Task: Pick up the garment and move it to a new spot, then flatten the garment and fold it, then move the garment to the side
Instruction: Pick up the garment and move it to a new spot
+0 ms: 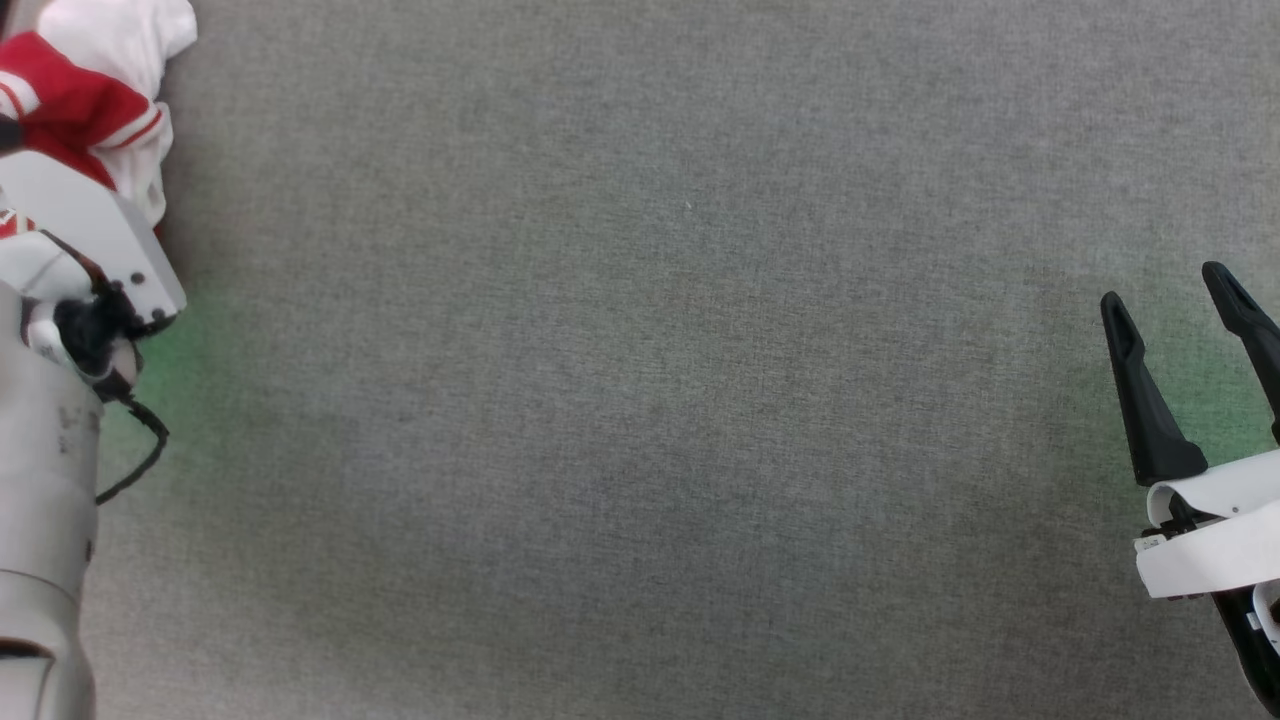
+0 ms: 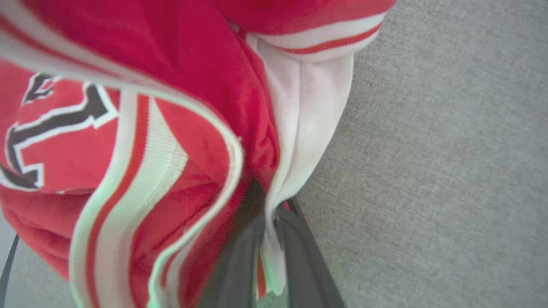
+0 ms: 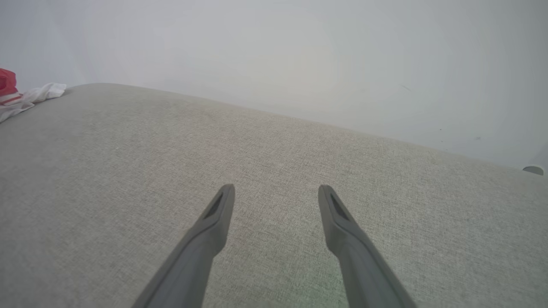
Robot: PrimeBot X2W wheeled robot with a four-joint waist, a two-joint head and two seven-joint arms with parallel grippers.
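Left wrist view: left tool (image 2: 270, 211) clenched on a white fold of the garment (image 2: 180, 64).
Soft, light jersey bunched just ahead of that tool on the surface (image 2: 428, 171); likely to sag, so a seam fold holds best; right tool (image 1: 1163, 285) released, well apart.

My left gripper (image 2: 269, 216) has its two dark fingers pressed close together, pinching a fold of the garment (image 2: 308, 111) between them. My pale left forearm (image 1: 45, 470) runs up the left edge of the head view. My right gripper (image 1: 1165, 290) hovers at lower right, fingers spread wide apart, gripping nothing.
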